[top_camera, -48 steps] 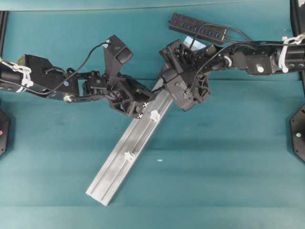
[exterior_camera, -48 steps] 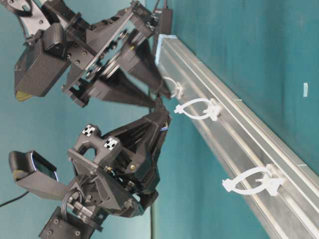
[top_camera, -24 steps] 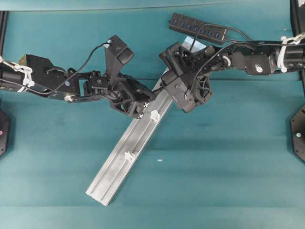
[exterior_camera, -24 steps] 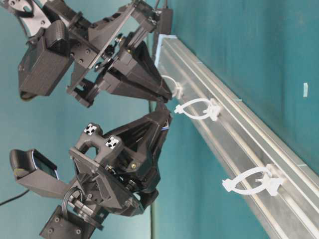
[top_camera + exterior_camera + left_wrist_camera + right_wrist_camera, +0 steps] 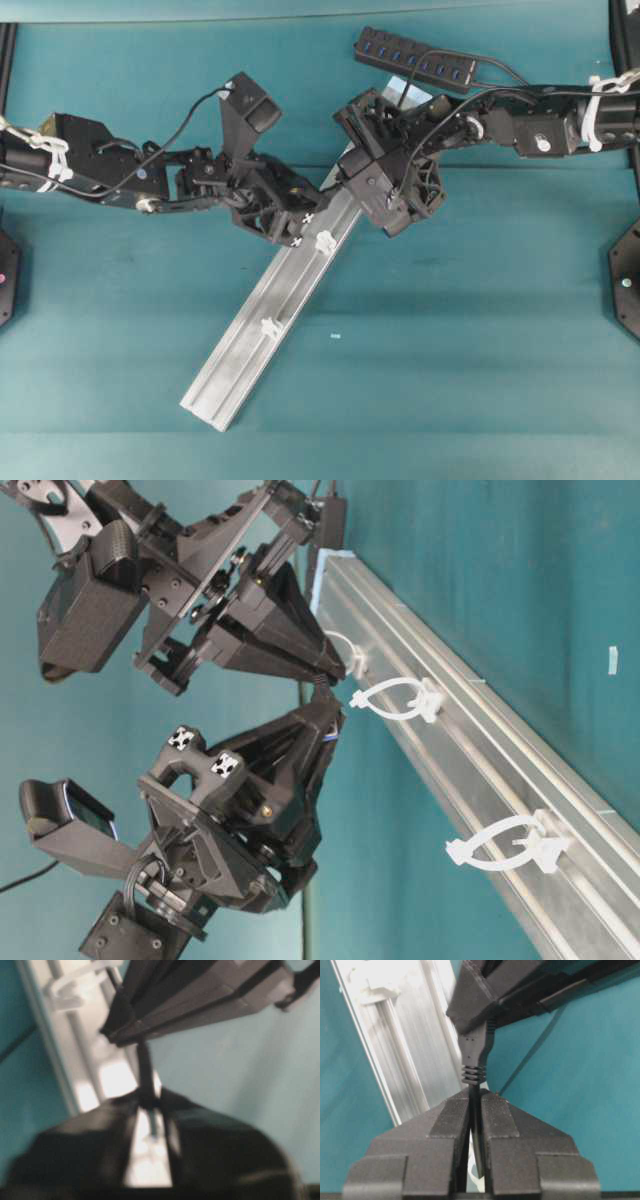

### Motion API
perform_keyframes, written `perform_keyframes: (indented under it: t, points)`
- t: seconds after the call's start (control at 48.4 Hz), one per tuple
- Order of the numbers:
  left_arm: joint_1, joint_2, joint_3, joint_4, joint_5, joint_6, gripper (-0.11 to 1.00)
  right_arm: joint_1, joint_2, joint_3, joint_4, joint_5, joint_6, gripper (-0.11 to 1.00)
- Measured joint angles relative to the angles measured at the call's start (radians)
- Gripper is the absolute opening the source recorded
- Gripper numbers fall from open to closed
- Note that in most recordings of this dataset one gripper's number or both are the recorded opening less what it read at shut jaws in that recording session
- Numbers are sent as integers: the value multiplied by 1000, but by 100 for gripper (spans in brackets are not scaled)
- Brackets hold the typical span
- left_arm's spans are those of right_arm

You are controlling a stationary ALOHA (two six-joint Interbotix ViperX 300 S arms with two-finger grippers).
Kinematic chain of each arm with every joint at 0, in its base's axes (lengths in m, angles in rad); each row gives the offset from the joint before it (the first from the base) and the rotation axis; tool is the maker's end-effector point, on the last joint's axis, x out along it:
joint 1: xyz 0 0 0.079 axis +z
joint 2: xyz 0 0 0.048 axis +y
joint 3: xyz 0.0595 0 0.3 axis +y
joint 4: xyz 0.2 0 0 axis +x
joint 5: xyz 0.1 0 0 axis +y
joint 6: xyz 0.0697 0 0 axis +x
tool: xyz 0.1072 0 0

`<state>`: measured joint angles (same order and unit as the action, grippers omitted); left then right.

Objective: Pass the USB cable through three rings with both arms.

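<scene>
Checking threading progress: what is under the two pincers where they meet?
The silver rail runs beneath them, with two white rings exposed lower down. The third ring is covered from above. Only the right pincer grips the cable.

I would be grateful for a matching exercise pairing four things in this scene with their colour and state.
Things:
1. USB hub
2. rail
3. USB cable
4. lowest ring

States:
A. white, standing on the rail, nothing through it
B. black, gripped by the right end effector
C. silvery, lying diagonally on the teal table
D. black with blue ports, beyond the rail's upper end

Pairs: 1-D, 2-C, 3-B, 4-A
</scene>
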<state>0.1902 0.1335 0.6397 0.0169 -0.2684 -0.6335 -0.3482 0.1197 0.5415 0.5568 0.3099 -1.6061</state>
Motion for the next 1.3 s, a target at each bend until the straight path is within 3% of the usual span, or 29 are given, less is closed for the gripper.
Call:
perform_keyframes:
  t: [0.145,0.207,0.393,0.703,0.972,1.2,1.303]
  points:
    - [6,0,0,0,-3,-18,88,0,0,0,-2,0,0,6]
    - [5,0,3,0,-3,-25,97,0,0,0,0,2,0,6]
    - [-17,-44,66,0,-3,-21,96,0,0,-2,-8,17,0,6]
    - [-26,-391,279,0,0,-28,97,2,2,-2,-110,75,0,6]
    - [-61,-549,341,-2,3,-28,96,8,18,-2,-126,83,-2,6]
    - [-69,-555,322,0,236,-17,96,15,41,-2,-129,83,0,6]
    - [-75,-561,310,2,282,-12,96,21,49,-3,-129,83,0,6]
